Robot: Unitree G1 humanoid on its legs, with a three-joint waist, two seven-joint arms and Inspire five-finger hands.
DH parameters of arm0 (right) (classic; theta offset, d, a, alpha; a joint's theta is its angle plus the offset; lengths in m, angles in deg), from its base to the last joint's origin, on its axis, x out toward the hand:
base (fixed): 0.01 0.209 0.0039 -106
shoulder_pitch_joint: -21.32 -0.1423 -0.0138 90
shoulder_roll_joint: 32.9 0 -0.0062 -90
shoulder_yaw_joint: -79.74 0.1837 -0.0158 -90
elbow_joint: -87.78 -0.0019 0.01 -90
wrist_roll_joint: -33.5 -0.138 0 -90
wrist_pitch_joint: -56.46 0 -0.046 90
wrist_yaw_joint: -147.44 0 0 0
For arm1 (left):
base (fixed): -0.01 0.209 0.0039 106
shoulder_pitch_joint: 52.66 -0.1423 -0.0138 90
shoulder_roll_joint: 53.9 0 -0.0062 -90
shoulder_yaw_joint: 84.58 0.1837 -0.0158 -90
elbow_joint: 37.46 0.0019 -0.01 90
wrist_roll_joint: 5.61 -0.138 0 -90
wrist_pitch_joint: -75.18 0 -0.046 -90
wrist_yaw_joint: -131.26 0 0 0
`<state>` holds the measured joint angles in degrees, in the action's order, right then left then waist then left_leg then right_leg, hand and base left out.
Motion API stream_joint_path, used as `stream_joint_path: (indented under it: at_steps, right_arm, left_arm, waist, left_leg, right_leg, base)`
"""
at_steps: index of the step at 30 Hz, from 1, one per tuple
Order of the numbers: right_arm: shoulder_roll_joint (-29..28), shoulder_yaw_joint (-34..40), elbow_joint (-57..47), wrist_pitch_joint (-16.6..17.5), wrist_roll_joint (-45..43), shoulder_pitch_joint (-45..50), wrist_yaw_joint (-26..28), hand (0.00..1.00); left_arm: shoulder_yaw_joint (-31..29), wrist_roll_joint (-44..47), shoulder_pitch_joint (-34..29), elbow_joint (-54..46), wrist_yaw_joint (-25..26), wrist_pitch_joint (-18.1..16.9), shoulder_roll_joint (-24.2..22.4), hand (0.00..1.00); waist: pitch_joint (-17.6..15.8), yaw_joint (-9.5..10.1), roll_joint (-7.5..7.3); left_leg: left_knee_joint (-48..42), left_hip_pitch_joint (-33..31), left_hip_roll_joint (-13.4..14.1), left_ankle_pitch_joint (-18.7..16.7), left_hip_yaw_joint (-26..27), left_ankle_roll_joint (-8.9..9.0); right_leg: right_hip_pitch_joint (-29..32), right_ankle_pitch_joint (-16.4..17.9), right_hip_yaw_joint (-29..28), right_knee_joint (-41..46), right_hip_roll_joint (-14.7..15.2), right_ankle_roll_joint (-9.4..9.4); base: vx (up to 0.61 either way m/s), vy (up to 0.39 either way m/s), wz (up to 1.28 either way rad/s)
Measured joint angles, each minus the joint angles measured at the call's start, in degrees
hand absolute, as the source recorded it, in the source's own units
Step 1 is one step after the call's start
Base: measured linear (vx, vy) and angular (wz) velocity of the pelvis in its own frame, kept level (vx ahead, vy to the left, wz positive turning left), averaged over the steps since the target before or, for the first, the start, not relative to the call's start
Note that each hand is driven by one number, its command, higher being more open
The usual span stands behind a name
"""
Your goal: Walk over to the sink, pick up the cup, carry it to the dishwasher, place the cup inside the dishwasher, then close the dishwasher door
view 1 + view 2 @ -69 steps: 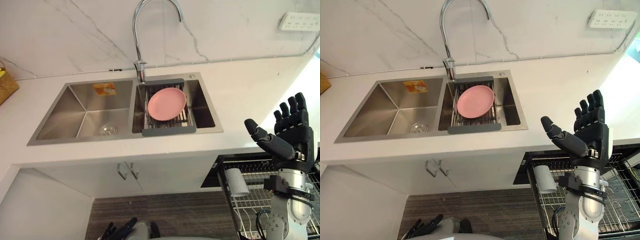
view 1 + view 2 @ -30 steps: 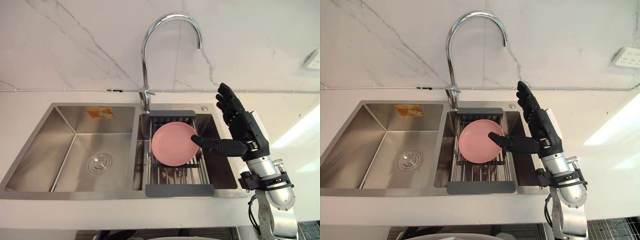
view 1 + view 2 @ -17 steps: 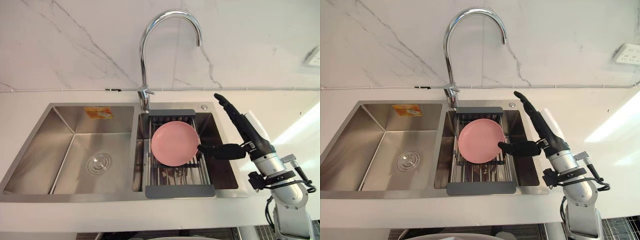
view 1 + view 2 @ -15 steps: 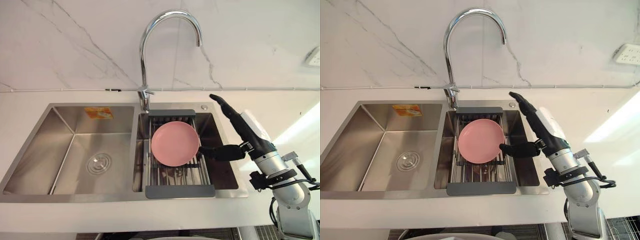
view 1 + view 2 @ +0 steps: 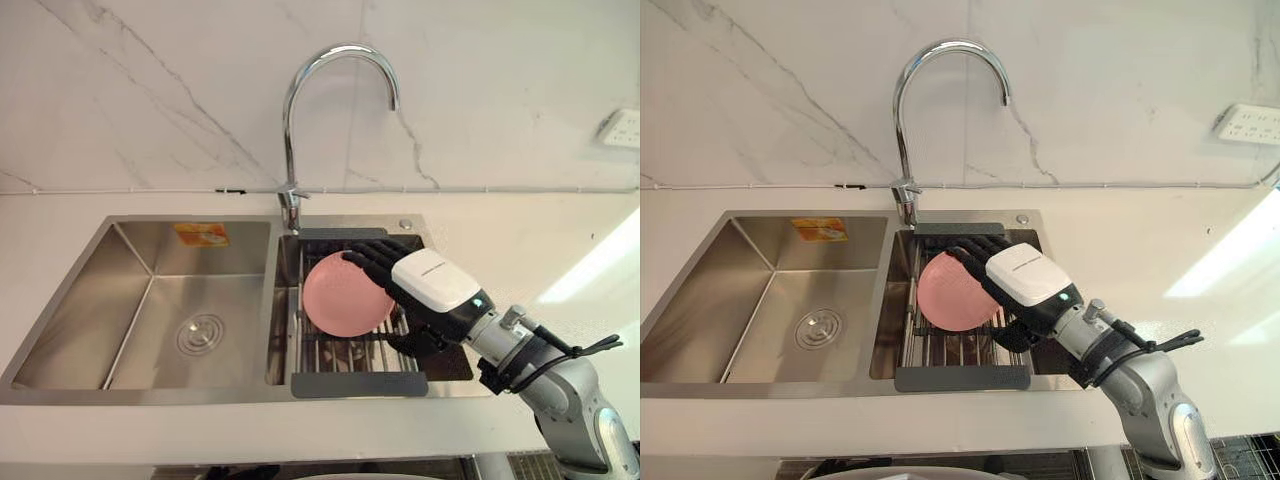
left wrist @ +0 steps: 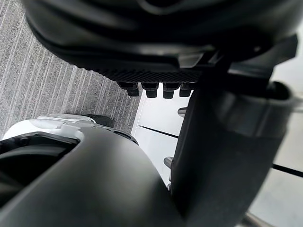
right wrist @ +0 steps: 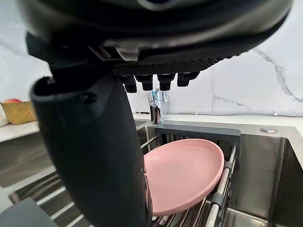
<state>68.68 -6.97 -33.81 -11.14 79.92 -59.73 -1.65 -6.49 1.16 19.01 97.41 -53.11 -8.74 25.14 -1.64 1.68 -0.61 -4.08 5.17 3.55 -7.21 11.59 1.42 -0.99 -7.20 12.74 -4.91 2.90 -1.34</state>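
Note:
A pink plate (image 5: 338, 296) leans on a grey drying rack (image 5: 357, 384) in the right basin of the steel sink (image 5: 60, 378). I see no cup among the things at the sink. My right hand (image 5: 432, 285) reaches in from the right, palm down. Its fingers (image 5: 368, 258) spread over the plate's upper right edge, and its thumb (image 5: 412, 345) sits low by the plate's lower right edge. The hand is open, and the right wrist view shows the plate (image 7: 187, 172) just past the thumb (image 7: 94, 146). My left hand (image 6: 156, 42) hangs idle and relaxed above the floor.
A tall curved faucet (image 5: 298, 110) rises behind the basin divider, close above the plate. The left basin (image 5: 190, 300) holds just its drain. A wall socket (image 5: 622, 128) is at the far right. A woven basket (image 7: 19, 112) stands on the counter. White cabinet doors (image 6: 156, 127) are below.
My right hand has turned palm down and swung left and lower, from beside the plate to over its right edge. The plate has not moved. The view shifted slightly.

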Motion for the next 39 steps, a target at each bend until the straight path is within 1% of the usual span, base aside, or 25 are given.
stream_joint_path:
  at_steps: [6, 9, 10, 11, 17, 18, 21, 26, 32, 35, 37, 39]
  right_arm:
    - [-0.07, -2.82, 2.13, 0.45, 6.2, -0.47, -4.45, 1.0]
    - [-0.65, -4.15, 4.55, 0.52, 11.44, -0.47, -9.29, 1.0]
    - [-0.79, -4.22, 4.76, 0.51, 11.99, -0.46, -9.77, 1.0]
    - [-1.34, -4.34, 5.89, 0.48, 13.24, -0.47, -11.39, 1.0]
    - [-3.11, -6.46, 10.48, -0.28, 18.75, -0.46, -18.27, 1.0]
    - [-3.3, -6.59, 11.0, -0.35, 19.05, -0.46, -18.71, 1.0]
    - [-4.23, -8.27, 14.12, -1.88, 21.05, -0.45, -21.25, 1.0]
    - [-5.59, -10.83, 18.31, -3.65, 22.68, -0.37, -23.22, 1.0]
    - [-6.68, -12.83, 23.48, -5.51, 24.22, -0.43, -24.06, 1.0]
    - [-6.75, -13.22, 25.01, -6.5, 25.19, -0.75, -25.53, 1.0]
    - [-6.76, -14.23, 26.34, -7.19, 25.78, -1.93, -26.81, 1.0]
    - [-6.89, -15.56, 27.45, -8.22, 27.02, -2.69, -28.01, 1.0]
  left_arm:
    - [0.07, 0.0, 0.32, -0.03, 0.41, 0.81, 0.02, 1.0]
    - [0.3, 0.0, 0.4, -0.03, 0.52, 1.06, 0.15, 1.0]
    - [0.42, 0.0, 0.4, -0.03, 0.54, 1.06, 0.16, 1.0]
    - [0.98, 0.0, 0.41, -0.03, 0.64, 1.05, 0.3, 1.0]
    - [2.14, 0.02, 0.56, 0.15, 0.77, 0.88, 0.83, 1.0]
    - [2.27, 0.02, 0.68, 0.27, 0.77, 0.87, 0.91, 1.0]
    - [2.53, 0.03, 0.77, 0.36, 1.02, 0.87, 1.03, 1.0]
    - [4.51, 0.1, 1.01, 0.39, 1.67, 0.88, 1.93, 1.0]
    - [4.6, 0.41, 1.33, 0.49, 1.84, 0.88, 2.04, 1.0]
    - [4.6, 0.84, 1.39, 0.59, 1.99, 0.85, 2.06, 1.0]
    - [4.62, 1.19, 1.51, 0.83, 2.03, 0.7, 2.25, 1.0]
    - [4.66, 1.27, 1.78, 1.04, 2.11, 0.62, 2.61, 1.0]
  waist:
    - [0.03, 0.41, -0.04]
    - [0.07, 0.46, -0.1]
    - [0.07, 0.46, -0.1]
    - [0.09, 0.48, -0.12]
    - [0.15, 0.66, -0.23]
    - [0.15, 0.74, -0.23]
    - [0.11, 0.83, -0.28]
    - [0.04, 0.91, -0.37]
    - [-0.02, 1.63, -0.42]
    - [-0.07, 1.81, -0.49]
    - [-0.34, 1.75, -0.76]
    - [-0.77, 1.86, -1.34]
  left_leg:
    - [0.04, -0.02, -0.15, 0.05, -0.27, 0.01]
    - [0.49, 0.02, -0.31, 0.43, -0.65, 0.0]
    - [0.61, 0.06, -0.34, 0.49, -0.69, -0.01]
    - [1.08, 0.17, -0.44, 0.79, -0.86, -0.03]
    - [2.31, 0.59, -0.55, 1.32, -1.27, -0.03]
    - [2.38, 0.63, -0.55, 1.33, -1.27, -0.01]
    - [3.34, 1.42, -0.56, 1.75, -1.27, 0.1]
    - [3.93, 1.7, -0.56, 1.82, -1.27, 0.35]
    - [4.2, 1.79, -0.57, 1.83, -1.33, 0.45]
    - [4.24, 1.88, -0.62, 1.85, -1.41, 0.52]
    - [4.23, 2.14, -0.62, 1.87, -1.4, 0.6]
    - [4.18, 2.29, -0.61, 1.82, -1.35, 0.75]
  right_leg:
    - [-0.09, -0.03, 0.21, 0.01, 0.16, -0.06]
    - [-0.14, -0.04, 0.57, 0.02, 0.31, -0.07]
    - [-0.14, -0.05, 0.62, 0.02, 0.33, -0.07]
    - [-0.14, -0.05, 0.83, 0.02, 0.41, -0.08]
    - [-0.24, -0.05, 1.28, -0.01, 0.47, -0.08]
    - [-0.26, -0.05, 1.29, -0.01, 0.47, -0.08]
    - [-0.7, 0.02, 1.44, -0.01, 0.46, -0.17]
    - [-0.82, 0.2, 1.63, -0.01, 0.47, -0.42]
    - [-0.86, 0.37, 1.83, 0.0, 0.56, -0.67]
    - [-0.98, 0.42, 1.94, 0.01, 0.65, -0.74]
    - [-1.25, 0.43, 1.92, 0.0, 0.65, -0.74]
    - [-1.46, 0.43, 1.96, -0.01, 0.69, -0.74]
  base:
    - [0.0, 0.0, 0.01]
    - [0.0, 0.0, 0.06]
    - [0.0, 0.0, 0.08]
    - [0.0, 0.001, 0.07]
    - [-0.02, 0.007, 0.04]
    - [0.0, 0.0, 0.0]
    - [0.0, 0.0, 0.0]
    - [0.0, 0.0, 0.0]
    - [0.0, 0.0, 0.0]
    - [0.0, 0.003, 0.01]
    - [-0.02, 0.001, 0.0]
    - [-0.05, 0.0, 0.01]
